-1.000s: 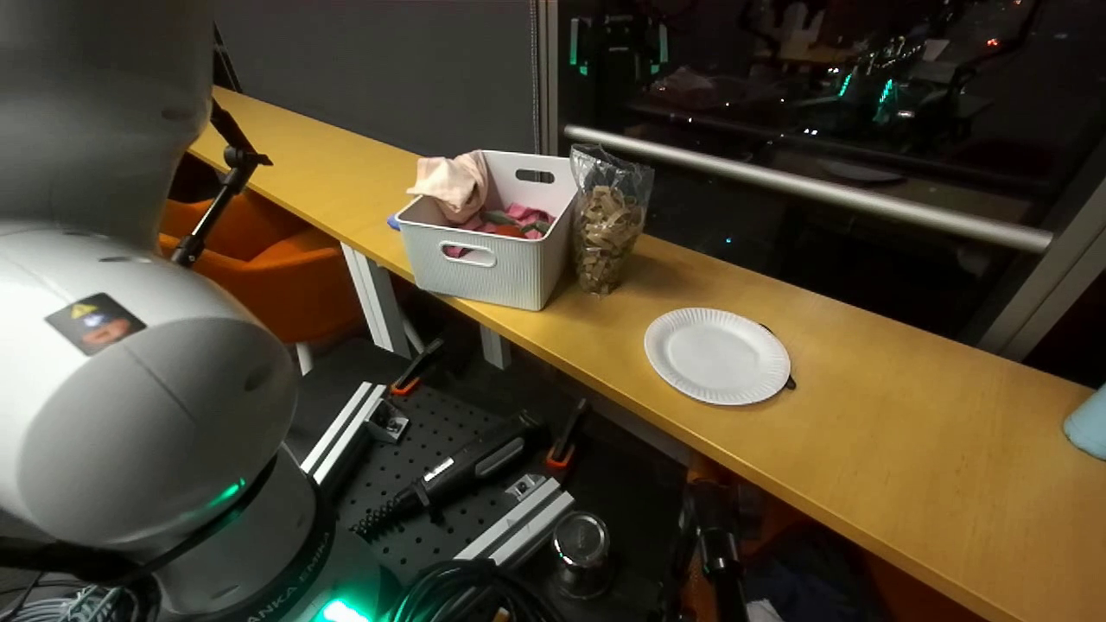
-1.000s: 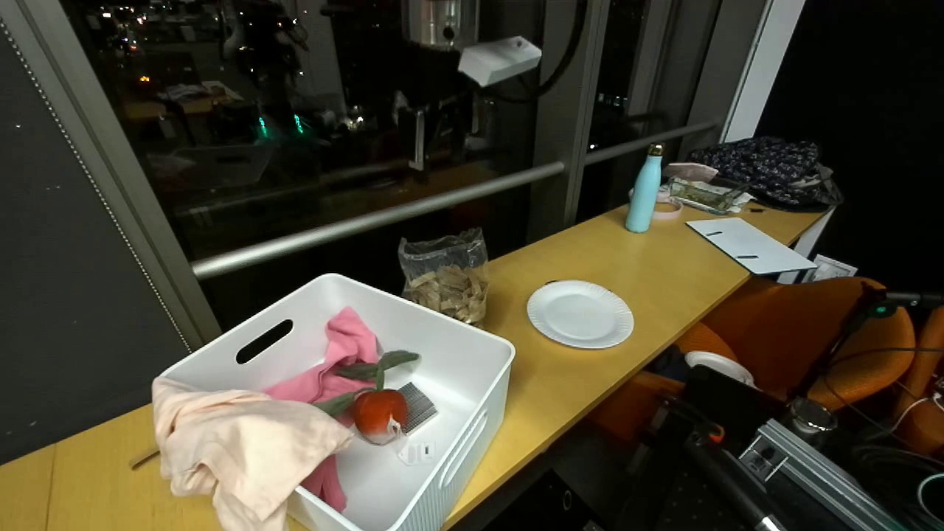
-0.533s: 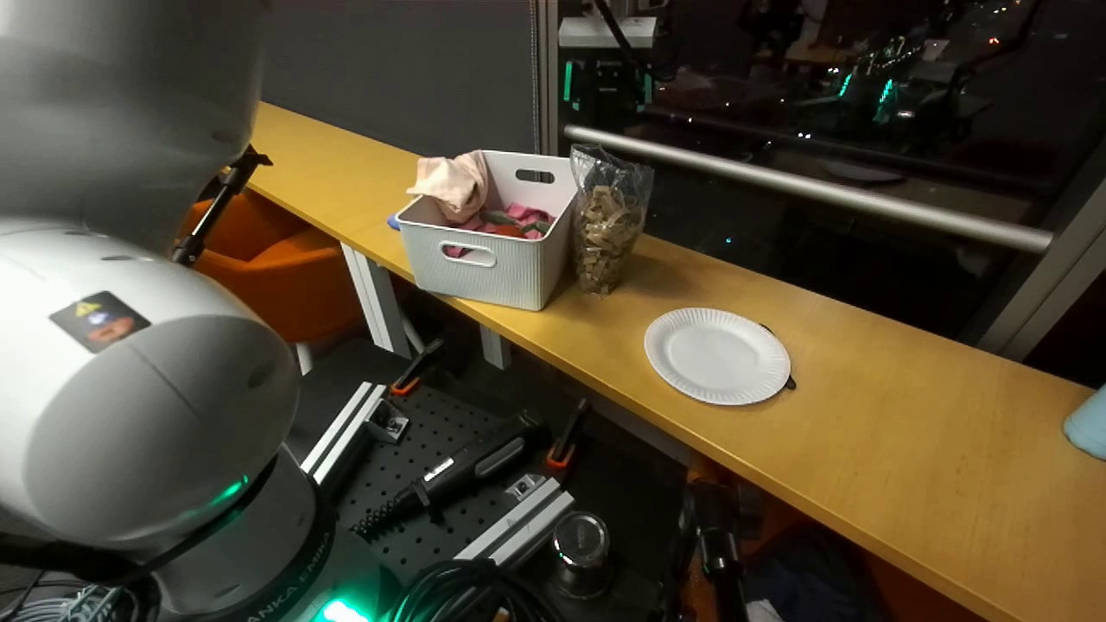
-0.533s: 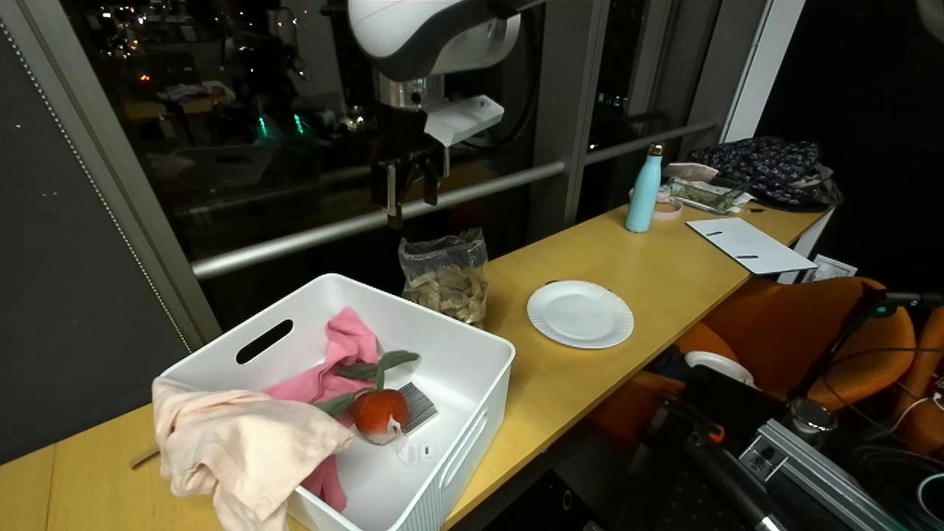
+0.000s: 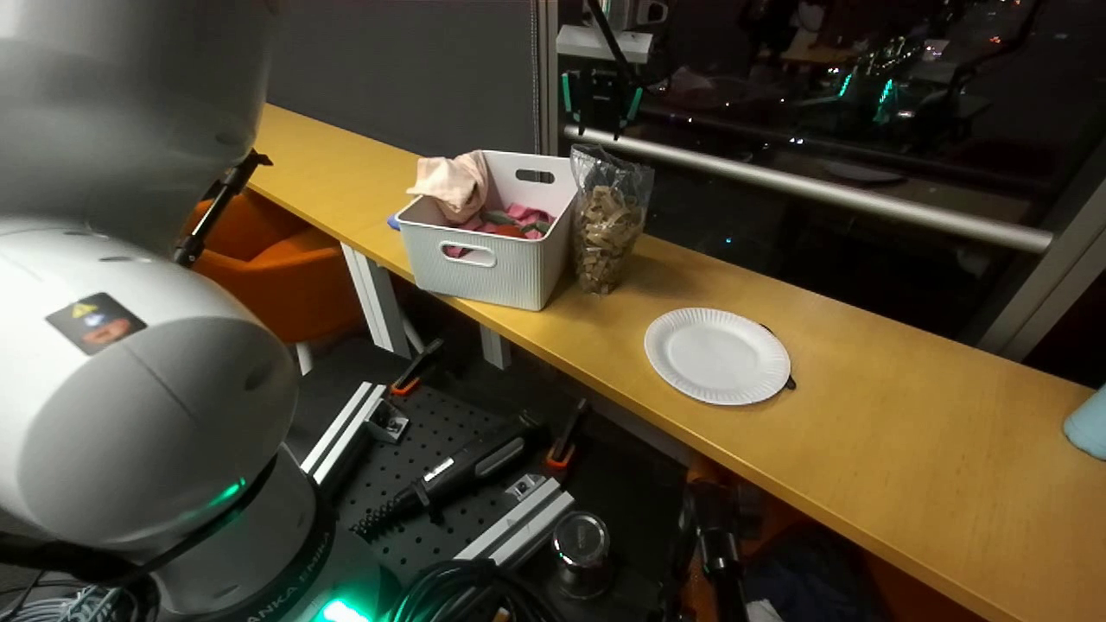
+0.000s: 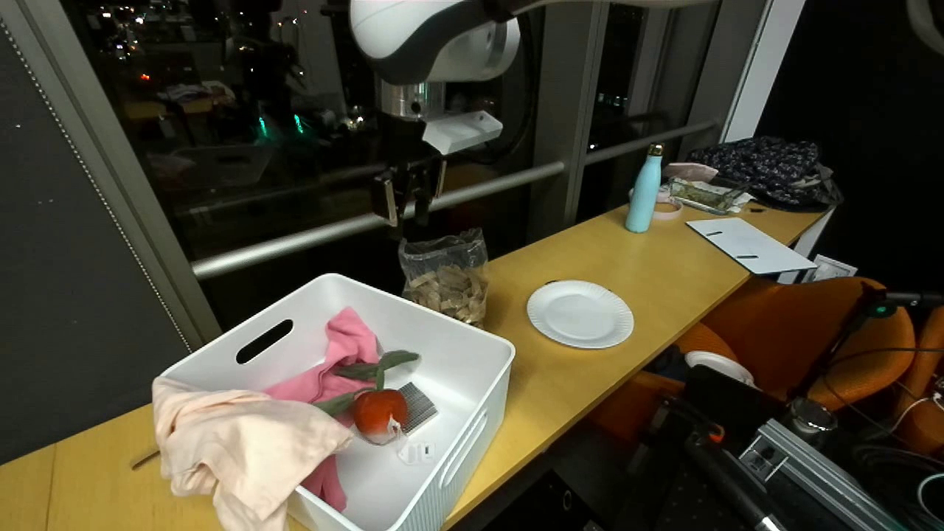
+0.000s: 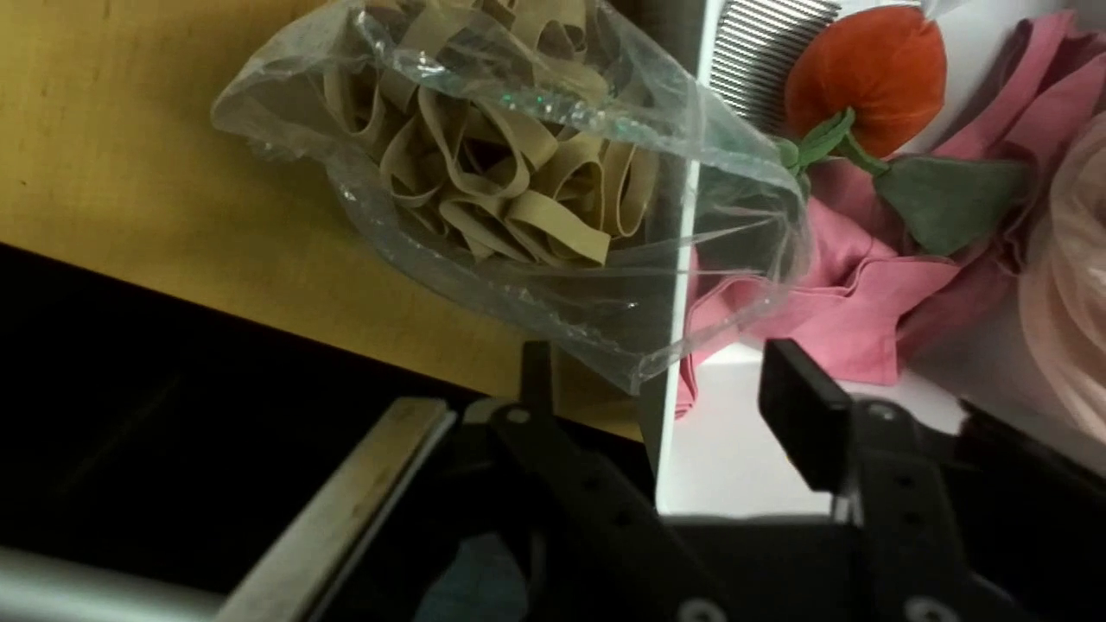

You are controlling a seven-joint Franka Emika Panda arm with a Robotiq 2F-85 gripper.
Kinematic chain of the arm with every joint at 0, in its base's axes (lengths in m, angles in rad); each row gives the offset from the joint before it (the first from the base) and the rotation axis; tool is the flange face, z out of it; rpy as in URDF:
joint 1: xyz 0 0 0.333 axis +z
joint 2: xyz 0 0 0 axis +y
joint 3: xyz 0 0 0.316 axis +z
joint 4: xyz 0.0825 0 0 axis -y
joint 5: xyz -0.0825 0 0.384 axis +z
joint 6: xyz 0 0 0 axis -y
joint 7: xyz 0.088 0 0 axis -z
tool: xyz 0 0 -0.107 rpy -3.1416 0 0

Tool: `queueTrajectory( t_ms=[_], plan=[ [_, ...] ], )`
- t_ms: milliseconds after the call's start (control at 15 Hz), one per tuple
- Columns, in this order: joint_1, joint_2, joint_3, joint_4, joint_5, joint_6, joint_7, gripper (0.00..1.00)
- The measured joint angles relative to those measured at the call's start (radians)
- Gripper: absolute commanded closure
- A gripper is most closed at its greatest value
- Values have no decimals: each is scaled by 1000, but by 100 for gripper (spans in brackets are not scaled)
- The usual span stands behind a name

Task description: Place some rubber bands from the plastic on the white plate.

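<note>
In an exterior view the pincer hangs above a clear plastic bag of rubber bands, its jaws parted with nothing between them; the bag stands upright near the edge of the surface that runs along the metal rail, just beside a ribbed storage bin. In an exterior view the pincer shows above one end of the bag's mouth rather than its middle, and the fluted paper plate lies farther along with no bands on it. In the wrist view the bands sit to the plate side of the fingertips, which straddle the line of the bin's rim. Judging by that, the reach wants a shift toward the plate and in from the rail edge before going down. Keep the gap narrower than the mouth so neither tip folds the plastic, descend straight, pinch a small clump without the bag wall, and lift clear before crossing.
</note>
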Motion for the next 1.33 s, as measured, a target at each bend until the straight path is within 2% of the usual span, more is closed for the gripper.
queueTrajectory(
  t_ms=[267, 333, 1000, 1333],
  plan=[
    [-19, -1, 0, -27, 27, 0, -1, 95],
    [-25, -2, 0, -38, 33, 0, -1, 100],
    [-38, 6, -4, -130, 39, -8, 5, 100],
    [-51, 30, -13, -137, 39, -5, 31, 100]
  ],
)
